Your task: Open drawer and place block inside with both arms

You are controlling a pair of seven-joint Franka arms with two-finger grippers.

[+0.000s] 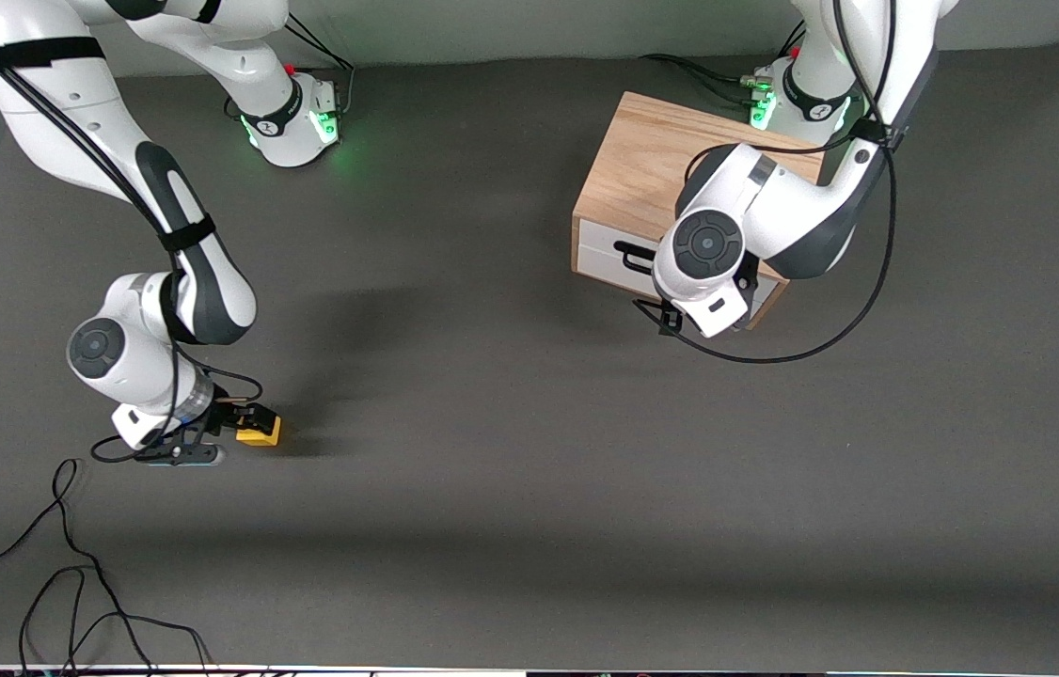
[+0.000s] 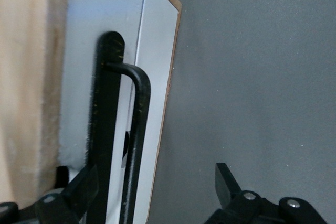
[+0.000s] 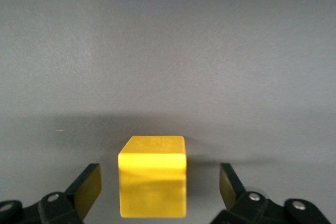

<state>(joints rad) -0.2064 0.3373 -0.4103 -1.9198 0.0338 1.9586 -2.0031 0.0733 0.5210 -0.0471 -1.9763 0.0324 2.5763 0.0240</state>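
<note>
The yellow block lies on the grey table toward the right arm's end. My right gripper is low at it and open. In the right wrist view the block sits between the two fingertips, with a gap on each side. The oak box stands near the left arm's base, and its white drawer front is flush and shut. My left gripper is open in front of the drawer. In the left wrist view the black bar handle runs between the spread fingers.
Loose black cables lie on the table near the front camera at the right arm's end. A cable loop hangs from the left arm beside the box. Bare grey table lies between the block and the box.
</note>
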